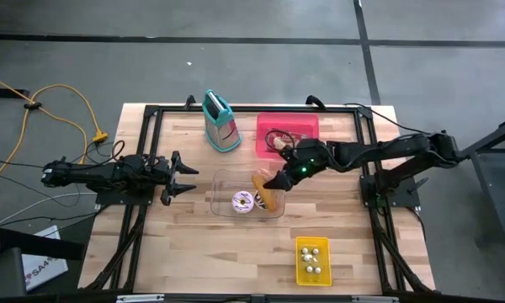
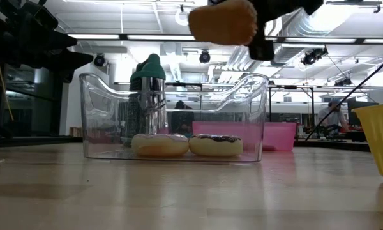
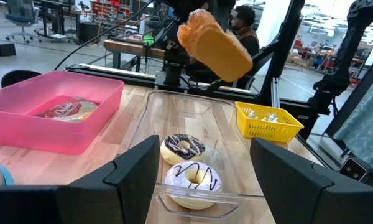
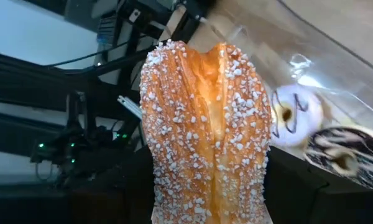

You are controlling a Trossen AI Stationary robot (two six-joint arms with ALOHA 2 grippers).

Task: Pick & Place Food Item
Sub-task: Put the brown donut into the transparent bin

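Right gripper (image 1: 279, 181) is above the clear bin (image 1: 217, 204), which sits mid-table, its jaws pinching a sugar-crusted pastry (image 1: 268, 190). Pastry is held off the table, over the bin's right end, well above the rim in the low view. In the right wrist view the pastry fills most of the pic, long axis up-down, pearl sugar on both flanks w/ a bare glazed seam down the middle.

Inside the bin: two donuts on the floor, touching side by side. One has white icing w/ dark drizzle (image 3: 192, 177), the other dark icing w/ white drizzle (image 3: 183, 148).

Left gripper (image 1: 182, 176) waits just off the bin's left end, jaws spread wide, holding nothing.

Surroundings:
- Pink tray (image 1: 305, 124) at the table's far edge, just beyond the bin; a wrapped item lies in it. Right arm passes over its near right corner.
- Teal-topped grater (image 1: 220, 122) upright, left of the pink tray, near the far edge.
- Yellow basket (image 1: 312, 259) near the front edge, right of centre, small pale round items in it; well apart from the bin.

Person visible in the room beyond the table, left wrist view.
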